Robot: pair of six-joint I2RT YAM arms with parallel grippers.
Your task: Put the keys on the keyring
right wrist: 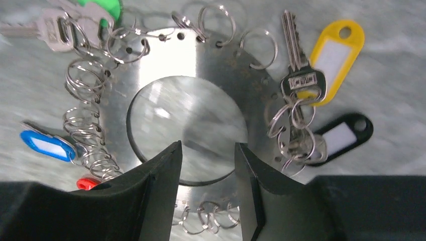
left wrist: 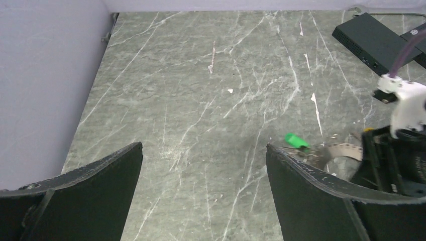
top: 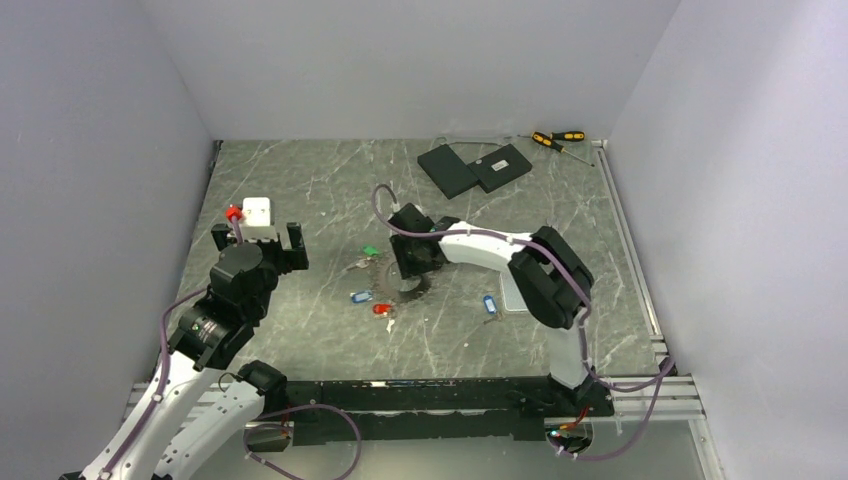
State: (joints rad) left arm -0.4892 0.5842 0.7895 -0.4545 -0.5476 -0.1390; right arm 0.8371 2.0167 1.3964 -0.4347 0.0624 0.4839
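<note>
The keyring (right wrist: 166, 60) is a flat metal ring edged with many small split rings; it lies mid-table (top: 412, 291). My right gripper (right wrist: 207, 145) hovers over its near band with the jaws partly apart, and the band shows in the gap; nothing is gripped. Keys hang round the ring: a yellow-tagged key (right wrist: 331, 55), a black tag (right wrist: 346, 133), a blue tag (right wrist: 47, 145), a red one (right wrist: 86, 182) and a green one (right wrist: 103, 7). Another blue-tagged key (top: 489, 304) lies apart to the right. My left gripper (left wrist: 203, 146) is wide open over bare table, left of the green tag (left wrist: 296, 141).
Two black boxes (top: 475, 167) and yellow-and-black screwdrivers (top: 558, 139) lie at the back. A white box with a red piece is part of the left gripper. A pale slab (top: 515, 296) lies under the right arm. Walls close in on three sides.
</note>
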